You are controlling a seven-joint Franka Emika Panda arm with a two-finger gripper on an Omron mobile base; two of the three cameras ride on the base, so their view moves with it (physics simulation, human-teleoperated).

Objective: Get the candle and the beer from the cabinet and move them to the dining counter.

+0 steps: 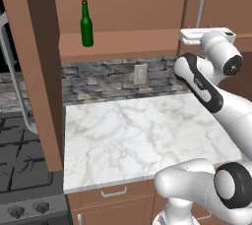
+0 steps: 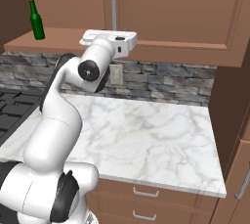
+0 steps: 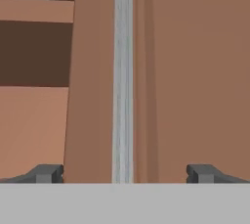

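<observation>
The beer is a dark green bottle with a red cap, standing upright on the open left shelf of the cabinet; it also appears at the far left. The candle and the dining counter are out of view. My gripper is open, its fingertips set wide on either side of the silver bar handle of the closed right cabinet door. The hand sits level with the lower end of that handle, well to the right of the beer.
The cabinet's left door hangs open over the worktop's left end. Below lie a marble worktop with a stone backsplash and a wall outlet. A black stove is at the left, drawers beneath.
</observation>
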